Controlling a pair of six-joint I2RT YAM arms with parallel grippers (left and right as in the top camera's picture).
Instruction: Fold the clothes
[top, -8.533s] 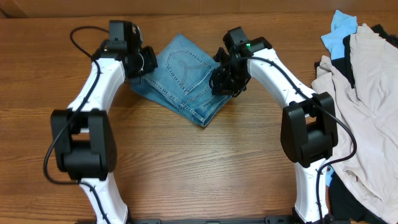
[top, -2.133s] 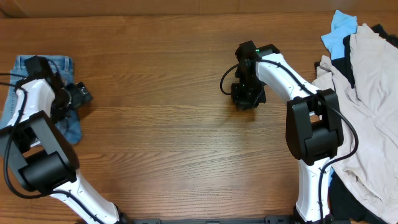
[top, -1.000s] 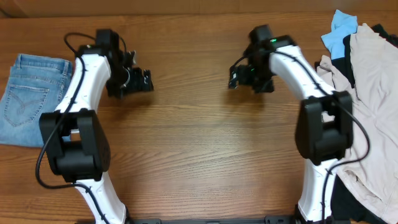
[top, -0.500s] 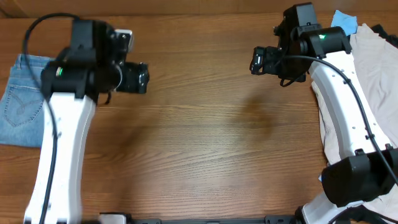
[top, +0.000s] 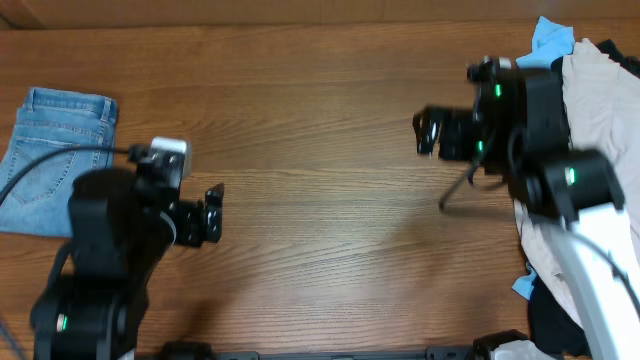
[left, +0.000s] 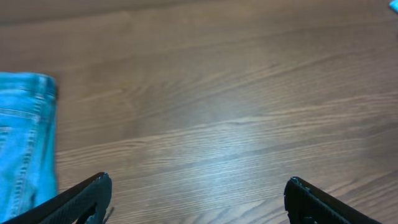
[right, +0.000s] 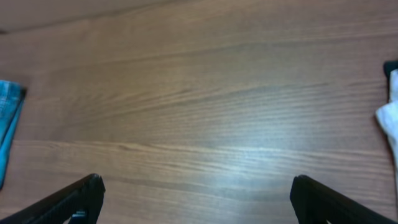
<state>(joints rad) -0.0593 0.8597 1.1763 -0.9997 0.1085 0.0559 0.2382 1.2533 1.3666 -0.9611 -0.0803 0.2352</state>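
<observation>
The clothes, a folded pair of light-blue jeans (top: 55, 160), lie flat at the table's far left with a stitched back pocket facing up. The same jeans (left: 25, 143) fill the left edge of the left wrist view, and a sliver of the jeans (right: 7, 118) shows in the right wrist view. My left gripper (top: 208, 214) hangs open above bare wood to the right of the jeans, holding nothing. In its wrist view the left gripper (left: 199, 182) spreads wide. My right gripper (top: 428, 133) is open and empty at the right, beside the garment pile; the right gripper (right: 198, 182) shows only wood between its fingers.
A heap of beige garments (top: 590, 130) with dark cloth beneath covers the table's right side, topped by a small sky-blue cloth (top: 548, 40). A white cloth edge (right: 390, 118) pokes in at the right of the right wrist view. Bare wooden table (top: 320, 200) lies between the arms.
Both arms have risen toward the camera. The left gripper drew back toward the front edge, away from the jeans. The right gripper shifted right toward the pile. The jeans have moved to the table's far left.
</observation>
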